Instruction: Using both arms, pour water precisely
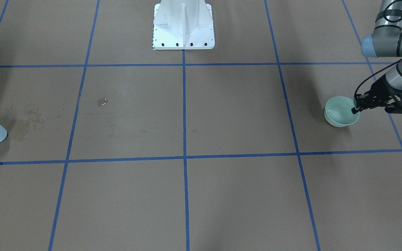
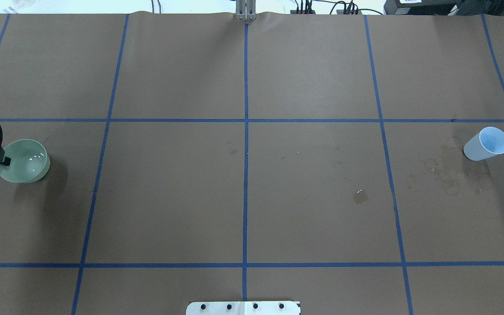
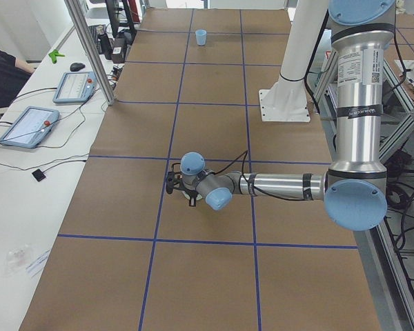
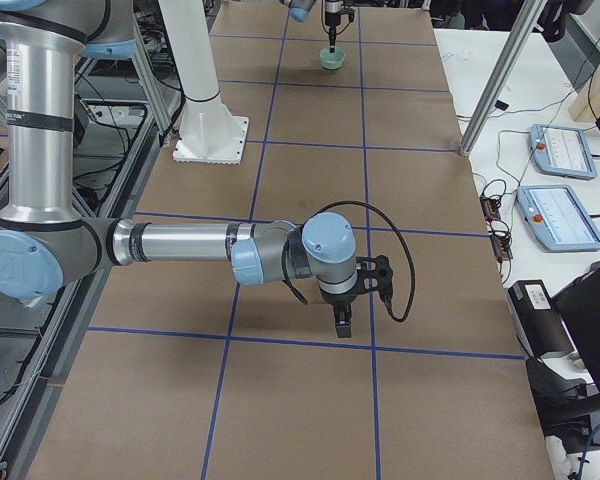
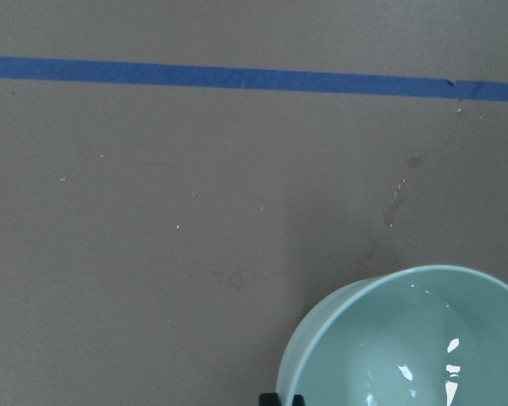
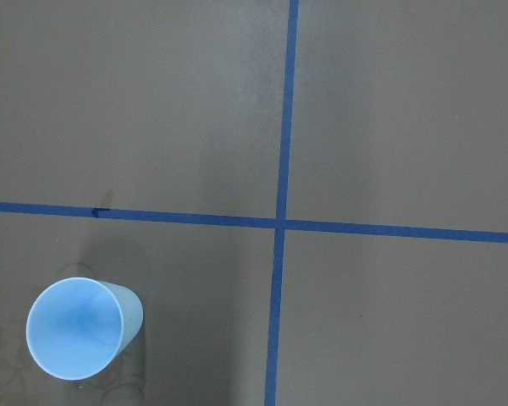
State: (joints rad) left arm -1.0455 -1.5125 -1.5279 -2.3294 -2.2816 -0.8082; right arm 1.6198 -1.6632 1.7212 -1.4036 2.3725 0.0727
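The left gripper [image 1: 356, 106] is pinching the bowl [image 1: 340, 118] by its rim near the table's [image 2: 169, 197] left edge, with water [image 5: 451, 347] glinting inside. The cup [image 2: 487, 143] is standing well apart at the right end, with wide brown table between. The right gripper [image 4: 342, 322] is hovering, fingers down; whether it is clenched or released I cannot tell.

Matt brown paper [image 2: 313, 78] crossed by smooth blue tape [image 2: 245, 197] shows dull dried stains [image 2: 446, 175] near a matt pale-blue plastic cup [image 2: 475, 151], a glossy pale-green bowl [image 1: 337, 122] holds water [image 5: 453, 347] with bright glints, the left arm [image 3: 355, 103] is brushed silver metal with smooth pale-blue caps, and the pedestal [image 1: 183, 24] is glossy white-painted metal.
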